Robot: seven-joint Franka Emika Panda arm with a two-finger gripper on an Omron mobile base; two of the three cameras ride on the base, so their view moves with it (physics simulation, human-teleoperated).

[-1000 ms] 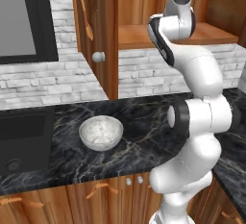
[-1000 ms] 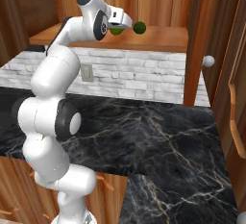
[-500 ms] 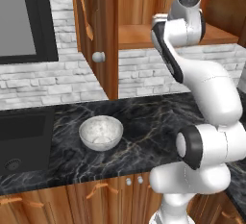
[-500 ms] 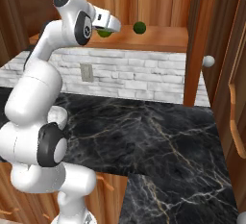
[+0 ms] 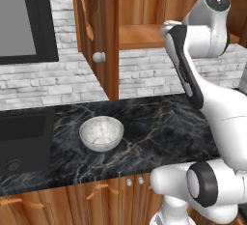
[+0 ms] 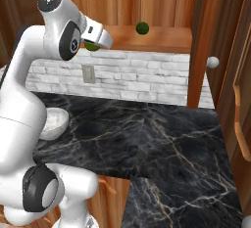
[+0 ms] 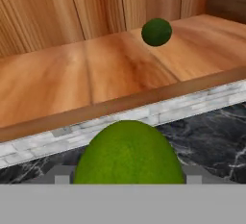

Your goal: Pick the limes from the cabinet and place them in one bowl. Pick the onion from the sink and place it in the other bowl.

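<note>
One speckled bowl [image 5: 101, 133] sits on the black bench [image 5: 159, 132] beside the sink [image 5: 24, 139]. From the right, the gripper [image 6: 94, 43] pinches the brighter lime [image 6: 91, 46] outside the cabinet [image 6: 162, 31]; the darker lime [image 6: 142, 28] rests on its shelf. Hand view: the brighter lime sits close, the darker lime lies beyond.

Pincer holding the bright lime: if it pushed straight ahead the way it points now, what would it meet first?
Probably the front edge of the cabinet shelf, which crosses the hand view just above the held lime; the dark lime sits farther back. Depth is unclear.
</note>
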